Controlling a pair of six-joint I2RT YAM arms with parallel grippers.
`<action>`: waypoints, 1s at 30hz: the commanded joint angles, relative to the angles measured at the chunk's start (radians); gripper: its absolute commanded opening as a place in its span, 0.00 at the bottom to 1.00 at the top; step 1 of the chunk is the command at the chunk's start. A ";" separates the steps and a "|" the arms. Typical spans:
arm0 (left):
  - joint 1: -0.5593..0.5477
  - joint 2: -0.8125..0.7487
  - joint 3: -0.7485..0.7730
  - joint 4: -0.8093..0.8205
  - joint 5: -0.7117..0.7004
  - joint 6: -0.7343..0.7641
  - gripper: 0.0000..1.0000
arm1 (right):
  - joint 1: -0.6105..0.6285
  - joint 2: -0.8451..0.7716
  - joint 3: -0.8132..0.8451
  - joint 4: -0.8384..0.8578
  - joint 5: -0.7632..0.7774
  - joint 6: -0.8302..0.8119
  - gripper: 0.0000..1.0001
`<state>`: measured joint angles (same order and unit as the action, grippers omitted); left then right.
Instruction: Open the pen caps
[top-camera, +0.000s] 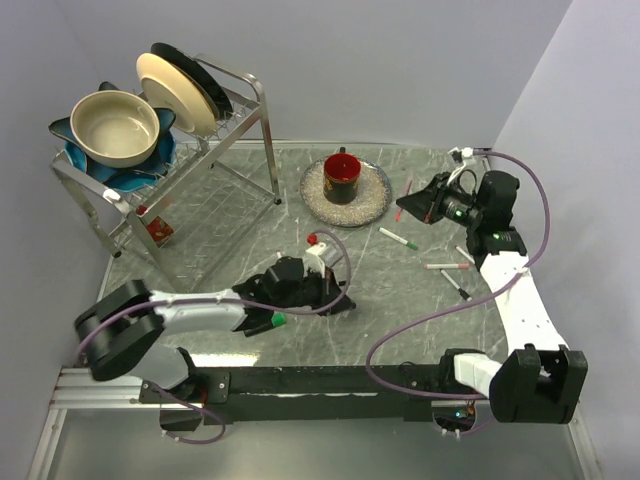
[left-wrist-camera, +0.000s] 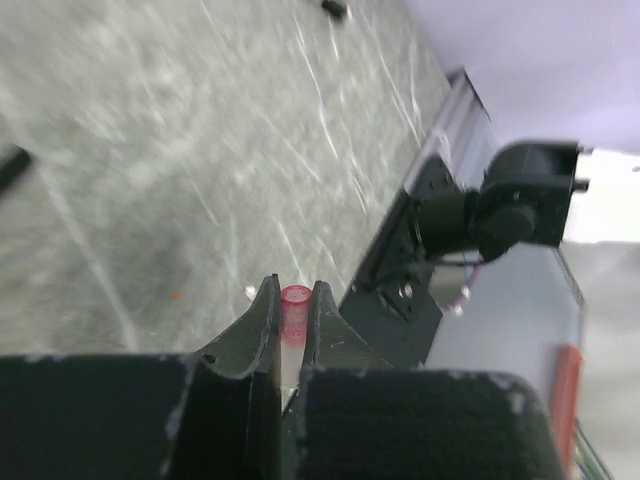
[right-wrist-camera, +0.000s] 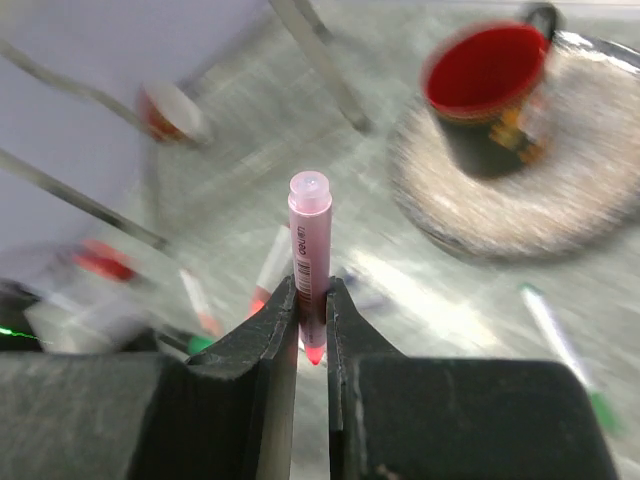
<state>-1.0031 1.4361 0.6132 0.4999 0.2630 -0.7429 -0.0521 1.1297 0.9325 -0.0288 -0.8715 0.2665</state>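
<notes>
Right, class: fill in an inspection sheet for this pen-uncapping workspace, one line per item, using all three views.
Surface: grey marbled table.
Job's things: loose pens lie at the right; pink pen and red-ended piece are gripped.
Clutter: dish rack holding bowl and plates; mug on round mat.
Grippers: left gripper shut on the red-ended piece; right gripper shut on the pink pen.
Cables: purple cables loop over the table.
Surroundings: plain walls; nothing else seen.
</notes>
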 joint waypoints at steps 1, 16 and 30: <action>0.000 -0.126 -0.004 -0.199 -0.226 0.074 0.01 | 0.006 0.028 0.032 -0.333 0.163 -0.422 0.00; 0.000 -0.077 -0.003 -0.498 -0.433 0.074 0.01 | 0.187 0.272 -0.004 -0.569 0.440 -0.616 0.04; -0.003 0.003 0.043 -0.563 -0.435 0.063 0.07 | 0.267 0.355 -0.026 -0.572 0.591 -0.627 0.08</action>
<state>-1.0027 1.4185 0.6106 -0.0498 -0.1600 -0.6880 0.2008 1.4631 0.9138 -0.5930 -0.3321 -0.3428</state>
